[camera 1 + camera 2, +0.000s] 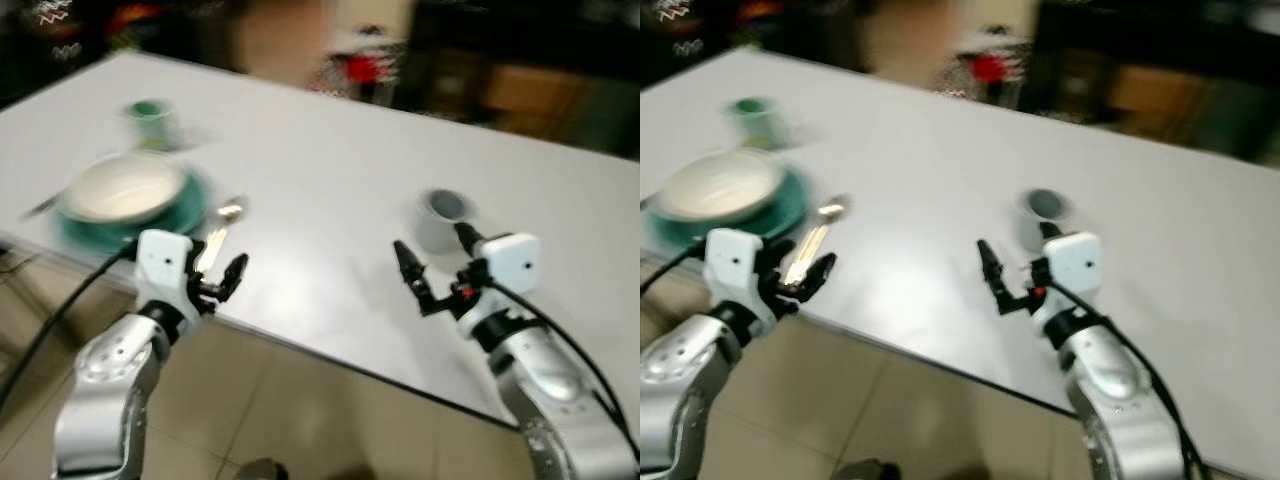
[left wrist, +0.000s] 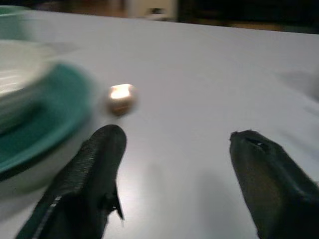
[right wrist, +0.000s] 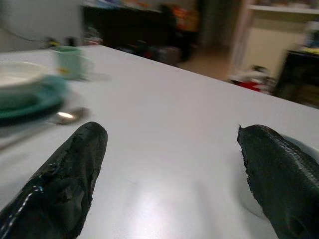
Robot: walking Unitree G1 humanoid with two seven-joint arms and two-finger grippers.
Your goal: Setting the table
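On the left of the white table point(image 1: 330, 170) a white bowl point(image 1: 120, 188) sits on a teal plate point(image 1: 192, 208). A green mug point(image 1: 152, 120) stands behind them, a spoon point(image 1: 228, 212) lies right of the plate, and a fork point(image 1: 40, 207) lies at its left. My left gripper point(image 1: 225, 262) is open over the table's front edge, just in front of the spoon's handle and holding nothing. A grey cup point(image 1: 445, 212) stands upright at the right. My right gripper point(image 1: 432, 245) is open just in front of it, its right finger nearest the cup, apart from it.
The table's front edge point(image 1: 330, 350) runs diagonally under both wrists, with tiled floor point(image 1: 300, 420) below. Dark furniture point(image 1: 520, 60) and a blurred red object point(image 1: 365, 68) stand beyond the far edge. The whole picture is blurred.
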